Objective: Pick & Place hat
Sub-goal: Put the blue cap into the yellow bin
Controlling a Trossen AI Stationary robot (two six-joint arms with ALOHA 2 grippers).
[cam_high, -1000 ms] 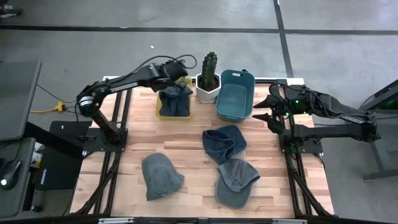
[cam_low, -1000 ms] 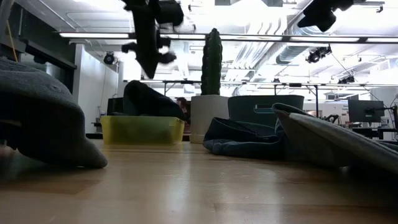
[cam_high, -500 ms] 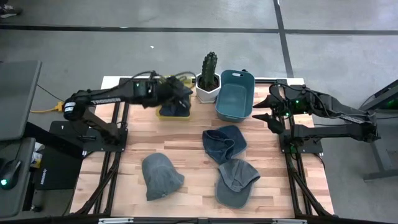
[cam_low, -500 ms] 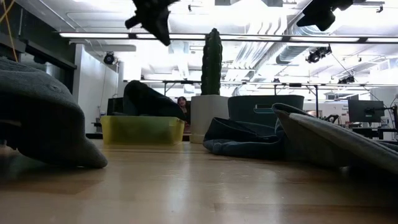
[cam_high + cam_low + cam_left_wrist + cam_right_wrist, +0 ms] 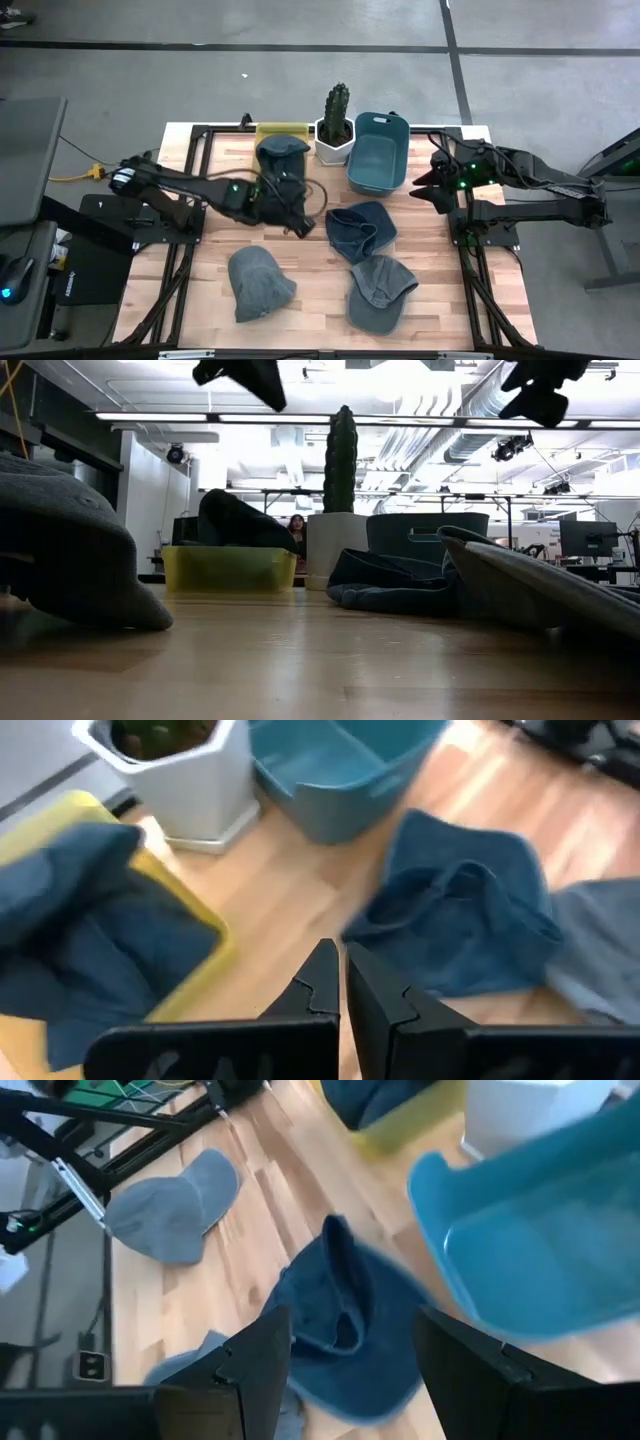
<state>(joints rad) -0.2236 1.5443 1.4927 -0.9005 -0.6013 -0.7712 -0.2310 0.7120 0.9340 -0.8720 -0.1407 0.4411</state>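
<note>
Altogether four hats, one in yellow bin (image 5: 283, 131), left gripper (image 5: 338, 982) clenched empty, right gripper (image 5: 350, 1342) released.

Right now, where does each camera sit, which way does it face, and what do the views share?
High: above the table, looking straight down; both arms, left gripper, right gripper.
Low: at tabletop height, looking level at the yellow bin and cactus; arms overhead.
Left wrist: past shut fingers toward the blue hat.
Right wrist: between open fingers toward the blue hat.
Shared: both wrists see the blue hat.
</note>
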